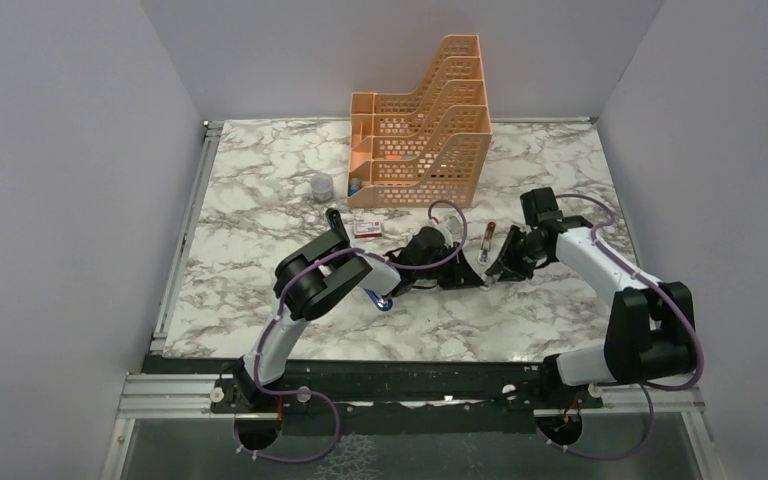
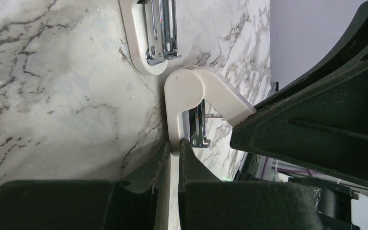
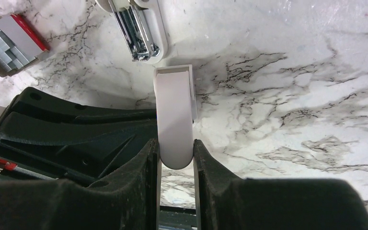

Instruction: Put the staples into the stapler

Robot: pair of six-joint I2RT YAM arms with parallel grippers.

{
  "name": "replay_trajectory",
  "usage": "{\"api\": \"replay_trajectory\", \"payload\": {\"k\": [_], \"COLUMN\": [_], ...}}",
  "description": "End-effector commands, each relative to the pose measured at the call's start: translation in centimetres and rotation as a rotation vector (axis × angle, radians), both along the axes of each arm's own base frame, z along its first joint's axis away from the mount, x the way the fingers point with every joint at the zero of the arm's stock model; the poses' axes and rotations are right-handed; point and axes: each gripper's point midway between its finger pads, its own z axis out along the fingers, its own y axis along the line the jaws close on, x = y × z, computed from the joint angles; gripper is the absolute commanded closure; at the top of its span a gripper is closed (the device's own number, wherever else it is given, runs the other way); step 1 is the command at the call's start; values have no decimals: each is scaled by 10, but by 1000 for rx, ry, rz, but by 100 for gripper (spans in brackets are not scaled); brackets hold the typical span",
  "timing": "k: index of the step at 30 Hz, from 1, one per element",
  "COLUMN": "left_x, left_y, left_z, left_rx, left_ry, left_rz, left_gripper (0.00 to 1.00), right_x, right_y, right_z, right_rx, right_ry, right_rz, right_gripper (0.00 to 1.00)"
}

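Stapler loading is under way on the marble table (image 1: 260,180), in front of an orange file rack (image 1: 425,120) at the back. Both arms meet at the middle of the table. The left claw (image 2: 175,143) is clenched on one pale limb of the opened stapler (image 2: 187,84). The right claw (image 3: 175,143) is clenched on another flat pale part of it. Just beyond both sets of fingers, the metal channel (image 3: 136,33) lies exposed on the marble. Whether it joins the held parts I cannot tell. The staples (image 3: 2,45) sit in their red-edged tray, near the channel on the left arm's side, untouched.

Judging by this, the step is holding the stapler open for a strip. With both claws busy, one must let go. The left looks nearer the tray, so the right should steady the stapler alone. A strip needs a light pinch by its sides, then a straight, level drop into the channel, legs down.
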Motion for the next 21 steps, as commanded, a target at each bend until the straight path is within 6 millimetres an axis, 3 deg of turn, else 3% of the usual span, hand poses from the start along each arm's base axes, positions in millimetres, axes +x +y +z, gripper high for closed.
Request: {"api": "replay_trajectory", "payload": {"k": [1, 8, 15, 21], "left_x": [-32, -33, -35, -36], "left_y": [27, 29, 30, 31], "left_z": [-66, -67, -68, -69], "left_rx": [198, 206, 209, 209], "left_ry": [112, 118, 121, 127], "left_rz": [-53, -54, -57, -58], "left_gripper": [94, 95, 96, 96], "right_x": [53, 59, 60, 70], "right_y": [-19, -28, -51, -57], "right_z": [16, 20, 15, 8], "right_rx": [-98, -146, -244, -283], "right_ry": [-176, -185, -182, -190], "right_rz": [-57, -85, -140, -145], "right_gripper": [73, 74, 75, 74]}}
